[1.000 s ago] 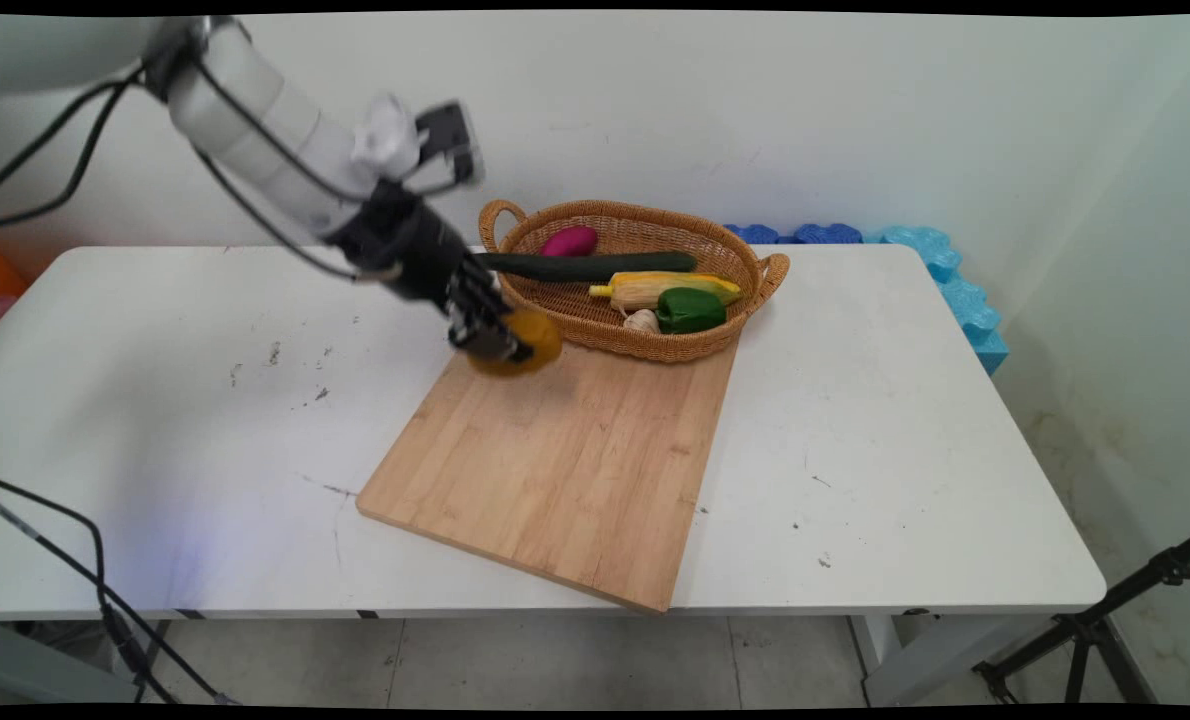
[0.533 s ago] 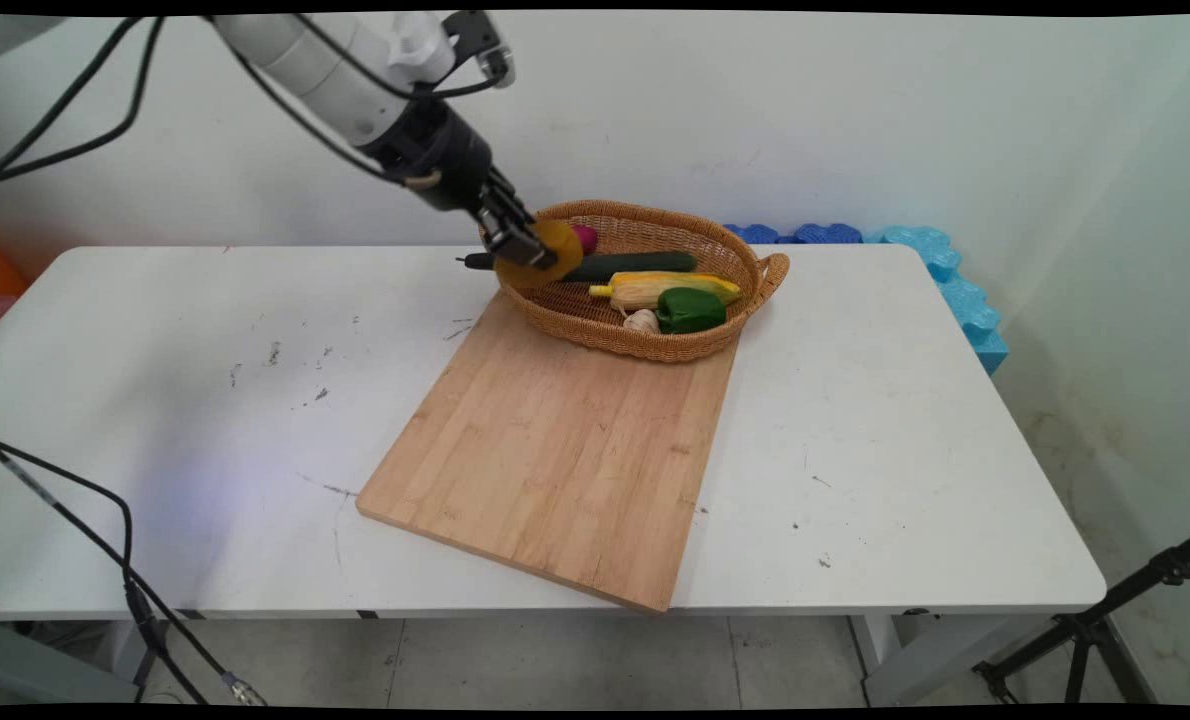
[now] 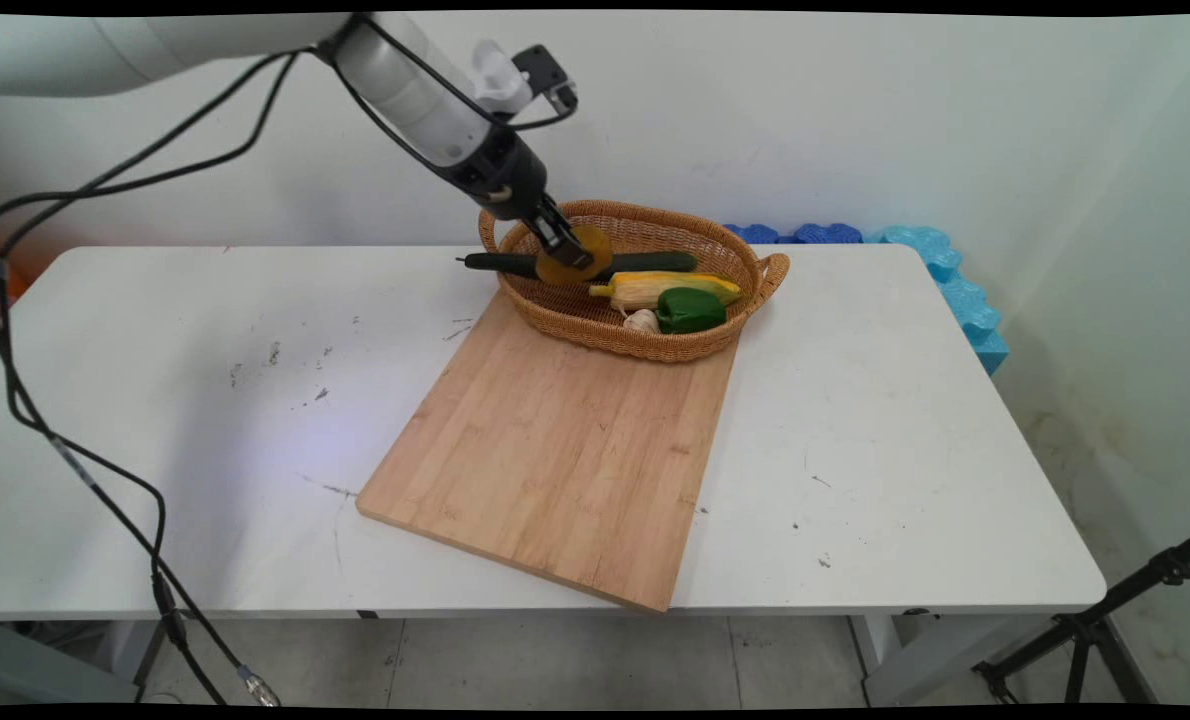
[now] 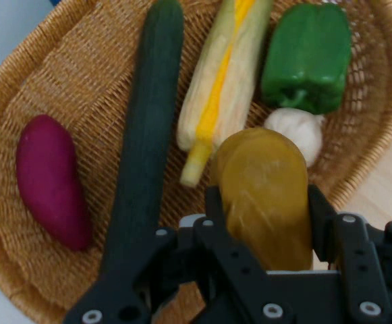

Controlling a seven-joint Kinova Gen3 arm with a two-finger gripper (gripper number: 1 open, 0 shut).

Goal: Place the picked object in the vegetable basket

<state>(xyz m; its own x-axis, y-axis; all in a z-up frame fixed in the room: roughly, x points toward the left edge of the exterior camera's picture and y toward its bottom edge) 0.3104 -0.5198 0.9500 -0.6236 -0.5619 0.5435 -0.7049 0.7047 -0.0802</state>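
Across most of the view: white table (image 3: pixel 155 400), scuffed, carrying everything listed below.

Centre left: wooden cutting board (image 3: pixel 555 470), flat on the table and set at an angle, its far corner tucked against the basket (image 3: pixel 750 290). Probably placed so close to keep the board and the basket within one short reach.

Above the basket's left half: gripper (image 3: pixel 565 248), angled downward from the upper left. Partly closed, pinching a yellow-brown potato (image 3: pixel 583 264) on two opposite sides. In the hand view, potato (image 4: pixel 266 196) seated lengthwise between the two fingers (image 4: pixel 216 209), its rounded end projecting beyond the tips; likely gripped across the narrow width for a firmer seat. Held clear of the wicker, over the cucumber (image 3: pixel 645 263), not resting on anything.

Inside the basket, in the hand view: purple sweet potato (image 4: pixel 50 182) at the left wall, then the long cucumber, too long for the bowl and so overhanging the left rim in the main view. Next: corn (image 3: pixel 655 290), garlic (image 3: pixel 642 321), green pepper (image 3: pixel 690 310), packed side by side at the near wall.

Far right: blue foam blocks (image 3: pixel 955 290) along the wall, apart from the basket.
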